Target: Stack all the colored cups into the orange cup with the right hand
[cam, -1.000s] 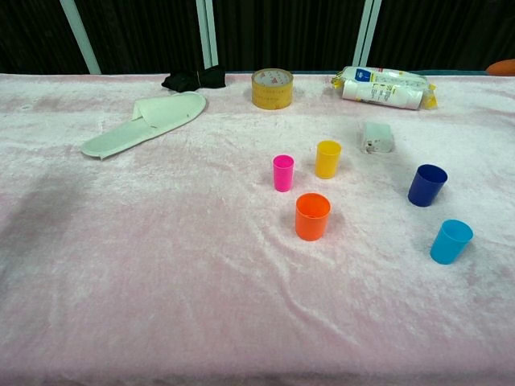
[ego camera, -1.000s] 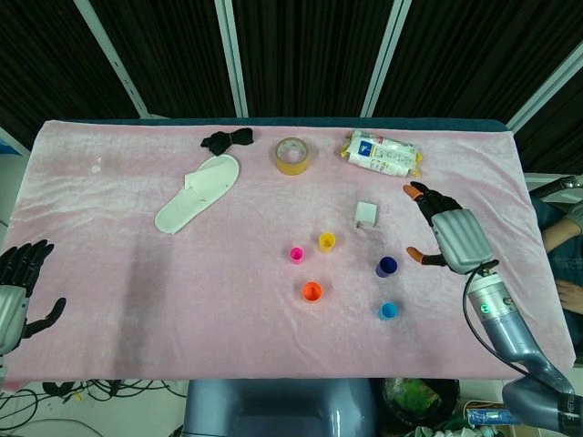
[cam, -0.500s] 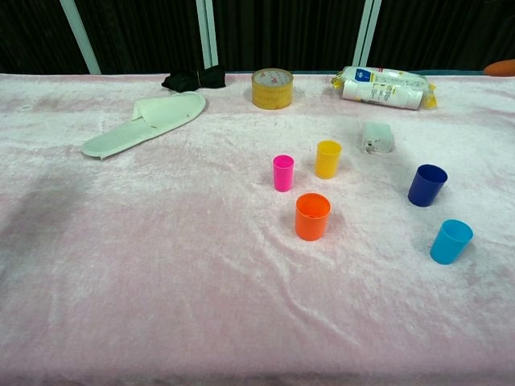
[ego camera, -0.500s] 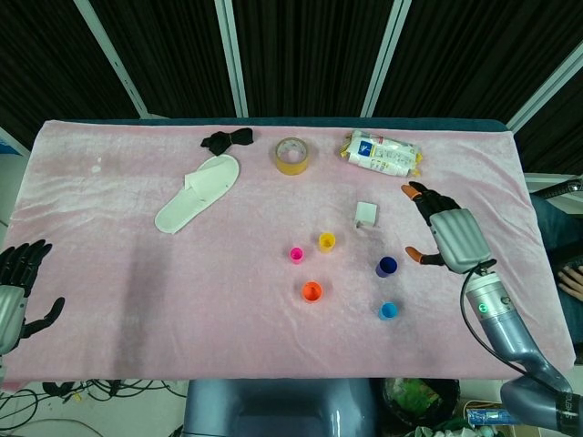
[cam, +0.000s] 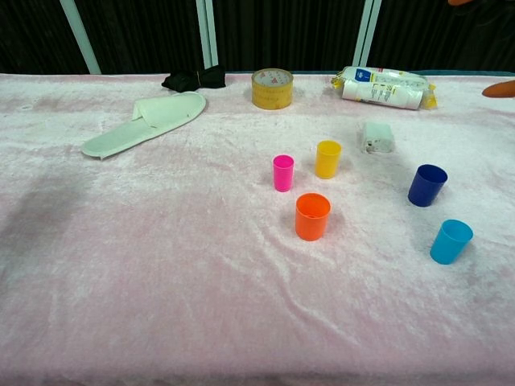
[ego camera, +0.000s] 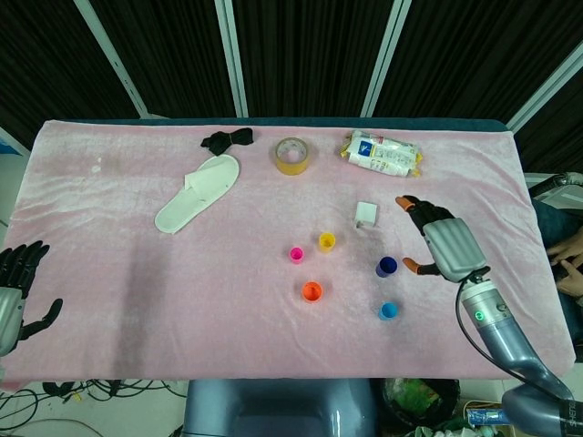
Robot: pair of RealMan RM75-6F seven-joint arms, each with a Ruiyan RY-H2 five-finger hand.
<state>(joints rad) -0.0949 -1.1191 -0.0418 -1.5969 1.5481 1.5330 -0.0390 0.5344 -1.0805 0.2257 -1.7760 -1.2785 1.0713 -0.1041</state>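
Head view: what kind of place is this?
Probably a robot teleoperation lab: a table under a pink velvet cloth, dark curtained backdrop, cables on the floor, and odd props like a slipper and tape roll.

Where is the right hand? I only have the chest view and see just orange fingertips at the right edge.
Observer: In the head view the right hand hovers open, right of the dark blue cup, not touching it.
Operator: Is it holding anything?
Observer: No, its fingers are apart and hold nothing.
Operator: And the left hand?
Observer: The left hand is at the table's near-left edge, open, far from the orange cup.
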